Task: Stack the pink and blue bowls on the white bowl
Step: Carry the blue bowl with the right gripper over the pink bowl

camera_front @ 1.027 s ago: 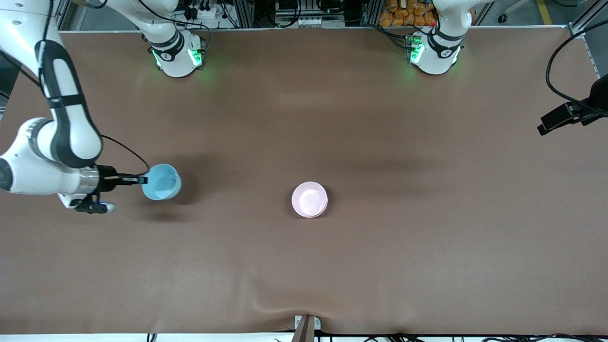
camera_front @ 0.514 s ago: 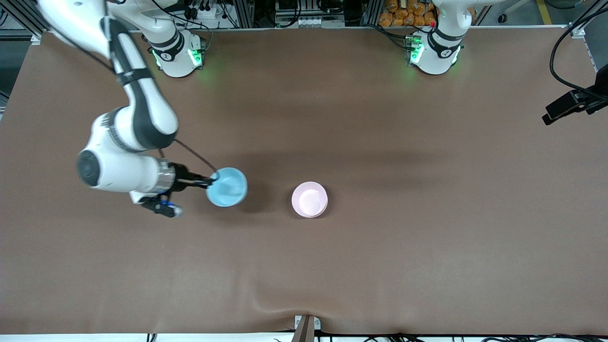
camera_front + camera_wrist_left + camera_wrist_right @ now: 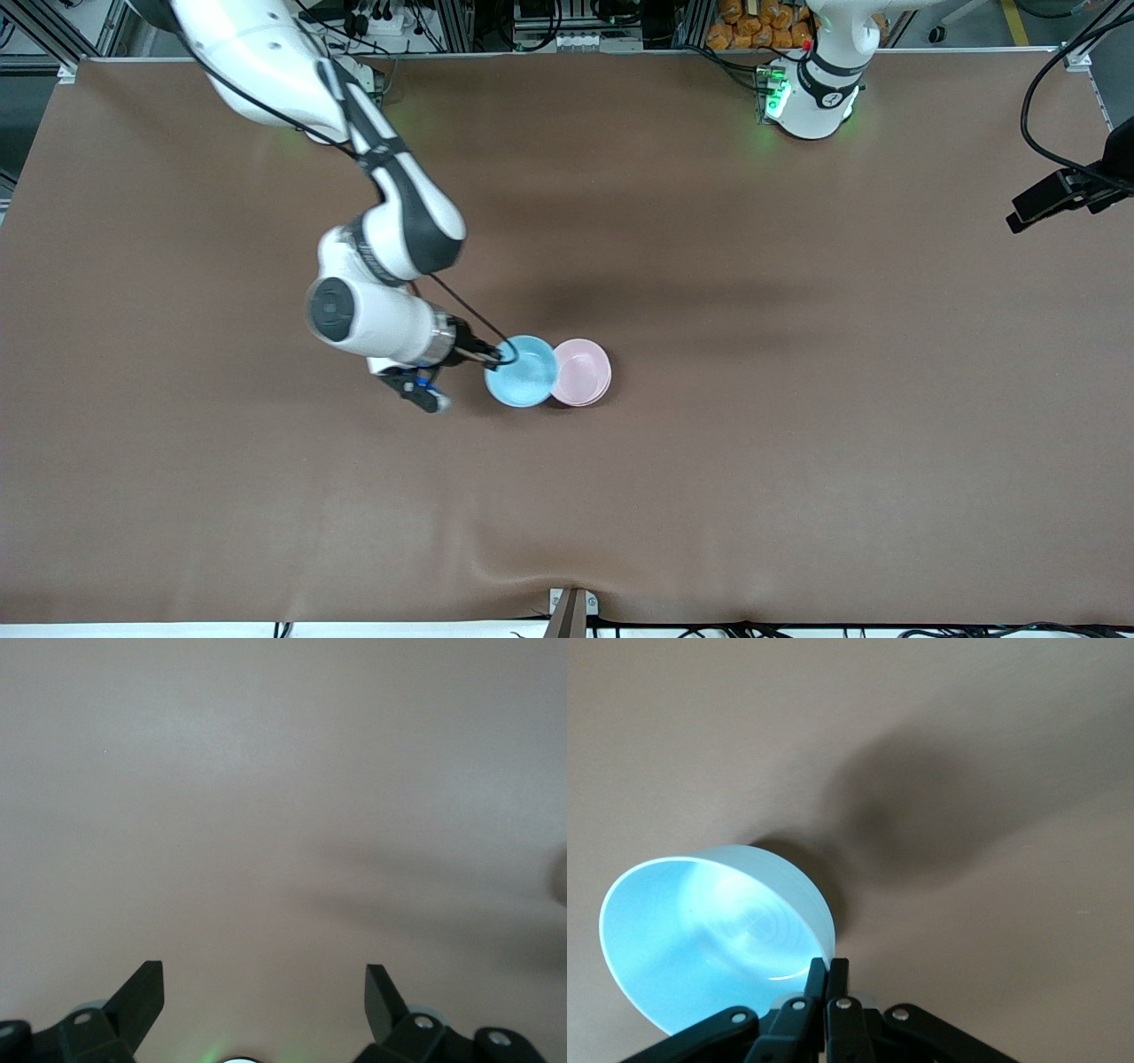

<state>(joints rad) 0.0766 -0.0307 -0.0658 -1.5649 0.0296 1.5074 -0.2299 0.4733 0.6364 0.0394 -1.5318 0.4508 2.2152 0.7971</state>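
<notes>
My right gripper (image 3: 503, 356) (image 3: 828, 967) is shut on the rim of the light blue bowl (image 3: 523, 372) (image 3: 700, 939) and holds it tilted well above the table. In the front view the blue bowl's edge overlaps the rim of the pink bowl (image 3: 582, 369) at the table's middle. The pink bowl sits nested in the white bowl (image 3: 602, 392), of which only a pale rim edge shows. My left gripper (image 3: 264, 979) hangs open over bare table at the left arm's end, holding nothing.
The brown table mat (image 3: 797, 461) lies flat with a small wrinkle at the edge nearest the camera. Both arm bases (image 3: 811, 97) stand along the farthest edge. A black cable (image 3: 1032, 115) loops over the mat's corner at the left arm's end.
The right arm has swung from its own end of the table toward the middle, carrying the blue bowl up to the pink bowl. The left gripper has barely shifted.
</notes>
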